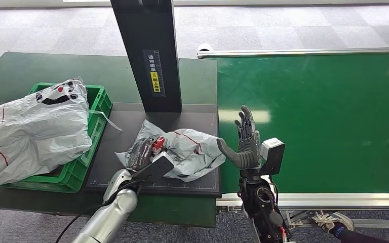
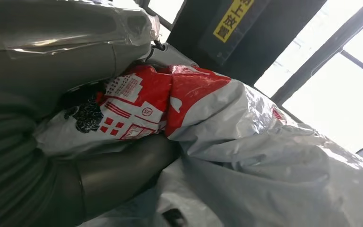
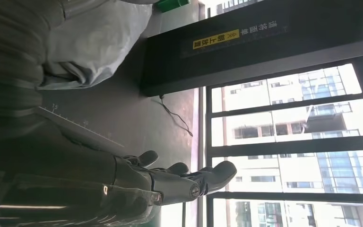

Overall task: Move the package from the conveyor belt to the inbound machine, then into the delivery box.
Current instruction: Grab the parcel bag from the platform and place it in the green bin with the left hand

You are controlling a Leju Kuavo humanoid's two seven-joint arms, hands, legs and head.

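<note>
Grey plastic of the package [image 1: 190, 152] is gripped by the left hand [image 1: 144, 154] on the dark inbound machine [image 1: 126, 152], centre frame; the right hand [image 1: 243, 144] is held open beside it.

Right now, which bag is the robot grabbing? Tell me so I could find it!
Find the tall black post standing on the dark grey platform. At its foot lies a crumpled grey plastic package, with the left hand gripping its red-printed end. Unlike the bigger white bags heaped in the green crate, it lies alone.
</note>
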